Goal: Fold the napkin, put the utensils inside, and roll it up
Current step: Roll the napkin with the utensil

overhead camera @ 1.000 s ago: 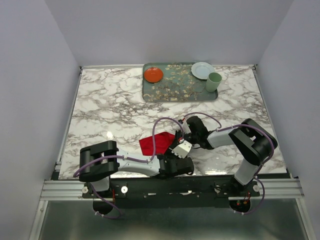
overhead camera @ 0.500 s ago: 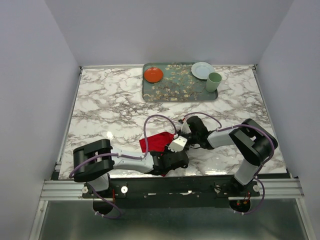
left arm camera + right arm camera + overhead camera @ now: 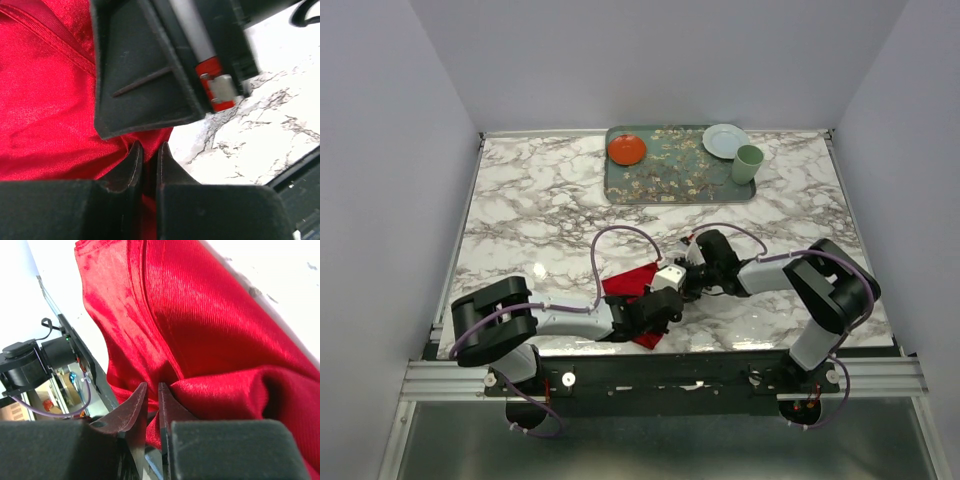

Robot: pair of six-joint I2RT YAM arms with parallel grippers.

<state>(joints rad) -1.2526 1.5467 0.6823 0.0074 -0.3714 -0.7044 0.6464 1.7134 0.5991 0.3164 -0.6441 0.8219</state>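
The red napkin (image 3: 628, 285) lies bunched near the table's front edge, between both arms. Up close, the napkin (image 3: 45, 100) fills the left side of the left wrist view. My left gripper (image 3: 149, 148) is shut on a fold of it, with red cloth in the narrow slit between the jaws. My right gripper (image 3: 152, 387) pinches another raised fold of the napkin (image 3: 210, 330). From above, the left gripper (image 3: 665, 297) and the right gripper (image 3: 692, 283) meet nose to nose at the cloth's right edge. The right gripper's black body (image 3: 150, 65) hangs just over the left jaws. The utensils are out of view.
A patterned green tray (image 3: 680, 172) stands at the back edge, carrying an orange-red plate (image 3: 627, 150), a pale plate (image 3: 725, 140) and a pale green cup (image 3: 748, 163). The table's dark front rail (image 3: 75, 355) runs close beside the napkin.
My left gripper has closed on the napkin. The left arm has swung leftward. The right gripper has stayed on the cloth.
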